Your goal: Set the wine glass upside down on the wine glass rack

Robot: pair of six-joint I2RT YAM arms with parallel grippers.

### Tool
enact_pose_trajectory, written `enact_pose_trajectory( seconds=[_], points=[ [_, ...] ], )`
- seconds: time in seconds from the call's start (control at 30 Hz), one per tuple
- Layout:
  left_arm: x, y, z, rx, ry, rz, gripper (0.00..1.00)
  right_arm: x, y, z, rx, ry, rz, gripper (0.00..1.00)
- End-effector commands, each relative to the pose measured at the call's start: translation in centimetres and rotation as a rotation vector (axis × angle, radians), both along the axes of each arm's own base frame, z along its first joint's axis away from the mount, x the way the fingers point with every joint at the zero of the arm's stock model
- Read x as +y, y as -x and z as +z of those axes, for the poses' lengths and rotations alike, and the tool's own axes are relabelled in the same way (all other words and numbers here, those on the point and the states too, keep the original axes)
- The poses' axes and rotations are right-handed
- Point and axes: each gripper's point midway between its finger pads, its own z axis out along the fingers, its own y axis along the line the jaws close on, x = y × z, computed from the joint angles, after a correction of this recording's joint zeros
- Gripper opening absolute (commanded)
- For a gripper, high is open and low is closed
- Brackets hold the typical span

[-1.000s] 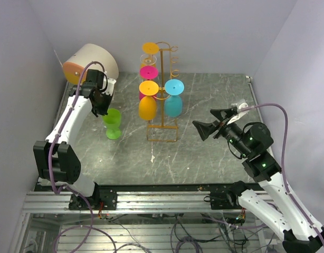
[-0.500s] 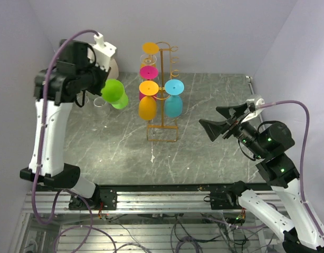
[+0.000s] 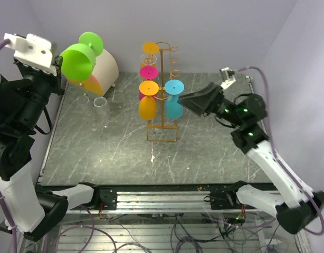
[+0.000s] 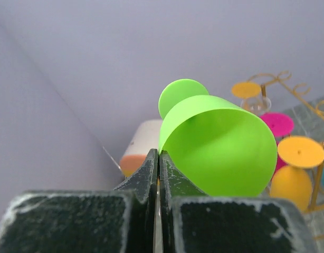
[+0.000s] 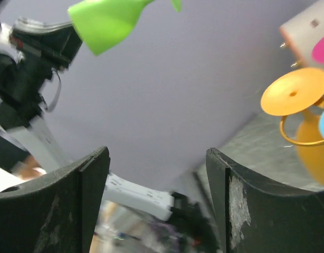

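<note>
My left gripper [image 3: 60,64] is shut on the rim of a lime-green wine glass [image 3: 78,58] and holds it high at the far left, tilted, with its foot pointing up and away. In the left wrist view the fingertips [image 4: 151,158] pinch the rim of the green glass [image 4: 220,147]. The orange-yellow wire rack [image 3: 163,68] stands at the back centre with orange, pink and cyan glasses hanging upside down; it also shows in the left wrist view [image 4: 265,84]. My right gripper [image 3: 189,103] is open and empty, just right of the cyan glass [image 3: 173,105]. The green glass also shows in the right wrist view [image 5: 106,21].
A white drum-shaped object with an orange face [image 3: 103,66] lies at the back left. Small clear glasses [image 3: 100,101] stand on the marble table [image 3: 125,153] in front of it. Lilac walls close in the back and both sides.
My left arm has lifted the green glass from the table, up and to the far left. My right arm has swung left, close to the rack, still open.
</note>
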Motion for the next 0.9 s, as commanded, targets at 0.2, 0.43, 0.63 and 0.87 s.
enact_pose_trajectory(
  seconds=[0.2,0.43,0.63,0.87],
  points=[
    [-2.4,-0.1,3.8,-0.128,0.144,-0.121,0.07,6.6,1.9,11.2,0.302,-0.547,0.305,0.72],
    [-3.1,0.8,4.5,-0.153,0.202,-0.179,0.07,12.6,-1.7,12.7,0.504,-0.744,0.429,0.54],
    [-3.8,1.3,4.2,-0.143,0.254,-0.238,0.07,16.7,-4.6,10.8,0.664,-0.738,0.366,0.54],
    [-4.4,0.9,3.2,-0.117,0.266,-0.269,0.07,16.4,-6.9,10.2,0.708,-0.799,0.236,0.54]
  ],
)
